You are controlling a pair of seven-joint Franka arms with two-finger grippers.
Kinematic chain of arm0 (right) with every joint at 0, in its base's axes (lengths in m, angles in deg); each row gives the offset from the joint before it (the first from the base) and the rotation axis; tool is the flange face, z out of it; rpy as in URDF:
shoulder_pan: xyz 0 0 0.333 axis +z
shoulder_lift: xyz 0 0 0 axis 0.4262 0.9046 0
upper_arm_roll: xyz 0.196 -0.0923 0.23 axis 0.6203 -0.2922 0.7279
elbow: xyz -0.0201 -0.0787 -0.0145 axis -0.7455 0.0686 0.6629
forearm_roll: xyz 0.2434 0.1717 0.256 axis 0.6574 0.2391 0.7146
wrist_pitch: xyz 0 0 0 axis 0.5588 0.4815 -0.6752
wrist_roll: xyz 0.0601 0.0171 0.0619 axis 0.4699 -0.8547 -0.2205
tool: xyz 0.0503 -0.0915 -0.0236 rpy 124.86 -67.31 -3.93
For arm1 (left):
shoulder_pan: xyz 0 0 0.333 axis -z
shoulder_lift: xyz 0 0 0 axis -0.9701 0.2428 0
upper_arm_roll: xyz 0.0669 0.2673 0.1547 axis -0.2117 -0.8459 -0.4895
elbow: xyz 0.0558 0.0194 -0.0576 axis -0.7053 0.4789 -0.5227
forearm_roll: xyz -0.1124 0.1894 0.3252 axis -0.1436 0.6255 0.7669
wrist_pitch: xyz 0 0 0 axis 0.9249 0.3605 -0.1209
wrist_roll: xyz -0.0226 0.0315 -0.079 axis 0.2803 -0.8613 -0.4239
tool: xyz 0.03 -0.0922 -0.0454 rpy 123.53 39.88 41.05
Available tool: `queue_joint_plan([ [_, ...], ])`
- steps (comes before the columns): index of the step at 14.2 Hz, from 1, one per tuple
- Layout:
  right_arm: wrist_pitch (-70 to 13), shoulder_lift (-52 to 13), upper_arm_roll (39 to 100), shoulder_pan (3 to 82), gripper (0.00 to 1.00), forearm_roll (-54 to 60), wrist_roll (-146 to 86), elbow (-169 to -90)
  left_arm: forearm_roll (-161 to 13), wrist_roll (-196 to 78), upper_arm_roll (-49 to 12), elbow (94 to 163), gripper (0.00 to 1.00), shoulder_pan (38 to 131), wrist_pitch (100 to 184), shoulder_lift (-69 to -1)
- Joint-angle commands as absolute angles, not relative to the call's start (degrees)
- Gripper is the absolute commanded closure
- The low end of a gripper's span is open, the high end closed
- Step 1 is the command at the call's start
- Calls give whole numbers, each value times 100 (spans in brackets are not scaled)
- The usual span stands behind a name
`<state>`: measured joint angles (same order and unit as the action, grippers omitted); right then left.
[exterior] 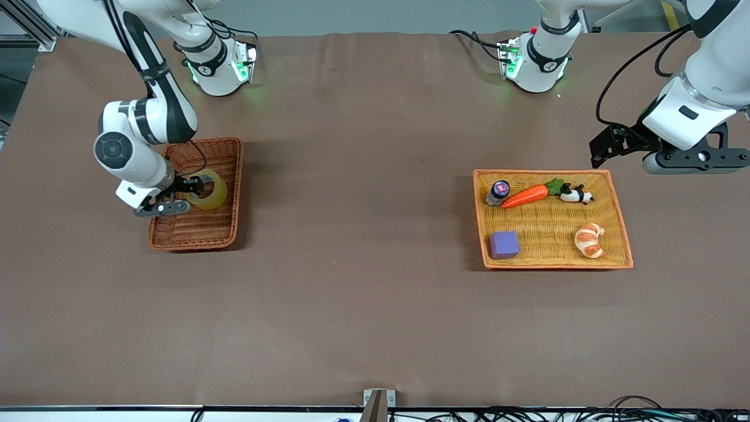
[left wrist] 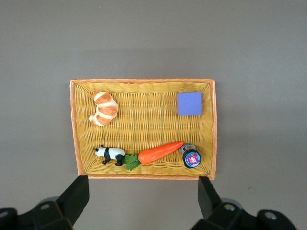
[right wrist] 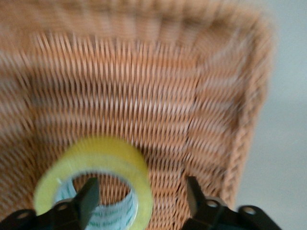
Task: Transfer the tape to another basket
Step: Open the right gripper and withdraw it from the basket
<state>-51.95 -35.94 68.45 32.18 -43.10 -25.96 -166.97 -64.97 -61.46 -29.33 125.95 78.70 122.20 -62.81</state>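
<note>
We see the tape point(exterior: 209, 189), a translucent yellowish ring with a wide round hole, lying flat inside the basket point(exterior: 228, 153). We see the basket as narrow, reddish-brown wicker with deep woven sides, sitting toward the right arm's end of the table, long side running from the robots' edge toward the camera's edge.

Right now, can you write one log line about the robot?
right gripper: open, one finger through tape, over reddish-brown basket | left gripper: open, waiting beside yellow-orange basket
</note>
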Motion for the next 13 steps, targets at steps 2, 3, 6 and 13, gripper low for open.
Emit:
queue_joint_plan([
  [2, -4403, -4179, 6956, 3182, 0, -4327, -2311, -15636, -6416, -6113, -2918, 12530, 0, 7867, 12137, -6228],
  [3, -3973, -4188, 6965, 3225, 0, -4318, -2329, -15180, -6416, -6104, -2918, 12530, 0, 7867, 12137, -6228],
  [6, -2340, -4189, 7017, 3226, 0, -3740, -2355, -13651, -6416, -6113, -2918, 12539, 0, 7876, 12137, -6219],
  [13, -68, -4459, 7026, 3015, 0, -3422, -2416, -11888, -6416, -6025, -2953, 12530, 0, 7841, 12137, -6192],
])
